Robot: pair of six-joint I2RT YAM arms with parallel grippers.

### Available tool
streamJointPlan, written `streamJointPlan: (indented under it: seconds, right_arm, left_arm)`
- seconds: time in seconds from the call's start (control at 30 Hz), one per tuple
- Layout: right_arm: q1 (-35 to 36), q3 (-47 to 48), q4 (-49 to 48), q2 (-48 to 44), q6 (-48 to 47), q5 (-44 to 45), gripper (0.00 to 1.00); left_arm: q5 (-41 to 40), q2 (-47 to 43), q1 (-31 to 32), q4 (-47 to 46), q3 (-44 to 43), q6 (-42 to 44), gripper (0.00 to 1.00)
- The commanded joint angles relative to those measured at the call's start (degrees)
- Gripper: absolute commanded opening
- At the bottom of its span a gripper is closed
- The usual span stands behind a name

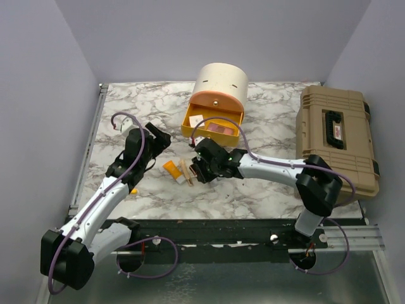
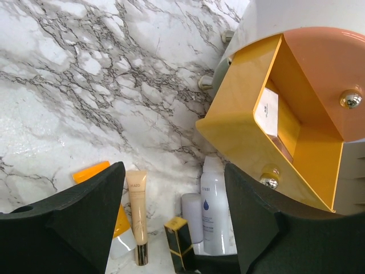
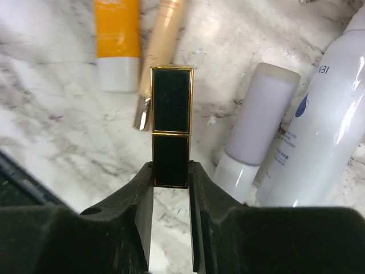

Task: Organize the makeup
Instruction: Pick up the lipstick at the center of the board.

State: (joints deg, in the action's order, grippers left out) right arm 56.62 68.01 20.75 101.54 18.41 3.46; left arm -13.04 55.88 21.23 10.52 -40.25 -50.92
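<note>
Firstly, top view. Lot: loose makeup (image 1: 180, 171) in a small cluster on the marble table (image 1: 266, 190). It lies in front of the cream case (image 1: 220, 79), whose orange drawer (image 1: 190, 123) stands open with a pink palette (image 1: 221, 128) inside. My right gripper (image 1: 199, 170) is down at the cluster's right edge; my left gripper (image 1: 154, 147) hovers just to its left. Well apart at far right: tan toolbox (image 1: 335, 139).

Left wrist view. My left fingers (image 2: 85, 217) are spread wide, nothing between them. Ahead of them: orange tube (image 2: 91, 171), slim beige tube (image 2: 138, 211), short white tube (image 2: 192, 211), white bottle (image 2: 215, 200). A white compact (image 2: 267, 108) leans inside the drawer.

Right wrist view. Item in hand: black-and-gold lipstick (image 3: 171, 100), square-sided. My right fingers (image 3: 142, 205) clamp its near end, one pad on each long side, the far half projecting free. Whether it rests on the marble I cannot tell.
- Handling, judged: light, rigid, glossy. The flat faces seat the pads well, but the lacquer is likely slippery.
- Risk: the hold sits off-centre, so it may pivot on lifting. The seam across the middle suggests a cap that could pull off.
- Better purchase: nearer the seam.

The neighbouring tubes lie near but apart.
</note>
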Motion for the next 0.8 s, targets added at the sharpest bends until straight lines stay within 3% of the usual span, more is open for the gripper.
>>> streamJointPlan:
  seconds: [0.0,0.1,0.2,0.5,0.77]
  right_arm:
    - [0.47,-3.38,-6.18,-8.24,-2.38,-6.82,0.18]
    - [0.53,-4.59,-8.26,-12.81,-4.05,-12.04,0.19]
    - [0.43,-4.26,-8.8,-16.88,-5.61,-10.54,0.19]
    - [-0.91,1.82,-2.43,-23.26,-15.05,12.7,0.22]
    - [-13.69,10.78,6.0,-17.28,-12.97,5.41,0.23]
  left_arm:
    - [0.47,-0.51,-0.5,0.46,0.48,-0.35,0.72]
    - [0.38,-0.66,-0.66,0.49,-0.1,1.12,0.72]
    - [0.29,-1.0,-0.91,0.48,-0.69,2.36,0.72]
    - [0.94,-2.53,-1.12,0.34,0.35,0.94,0.72]
    - [2.4,-4.78,-1.15,-2.32,1.78,0.3,0.72]
